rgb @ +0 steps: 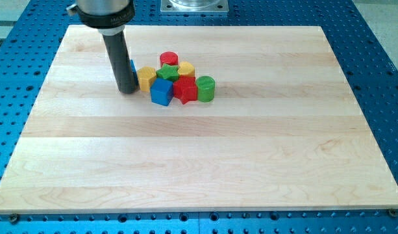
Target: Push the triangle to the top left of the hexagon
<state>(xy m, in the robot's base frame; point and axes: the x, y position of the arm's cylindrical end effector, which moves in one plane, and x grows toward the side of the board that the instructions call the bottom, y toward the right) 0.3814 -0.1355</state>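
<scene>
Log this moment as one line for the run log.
tip at cluster's left | blue triangle mostly hidden behind rod | yellow hexagon just right of tip | triangle not yet clearly top left

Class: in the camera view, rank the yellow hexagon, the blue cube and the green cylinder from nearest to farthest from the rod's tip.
From my tip:
1. Yellow hexagon, just to its right.
2. Blue cube, further right, at the cluster's front.
3. Green cylinder, at the cluster's right end.
</scene>
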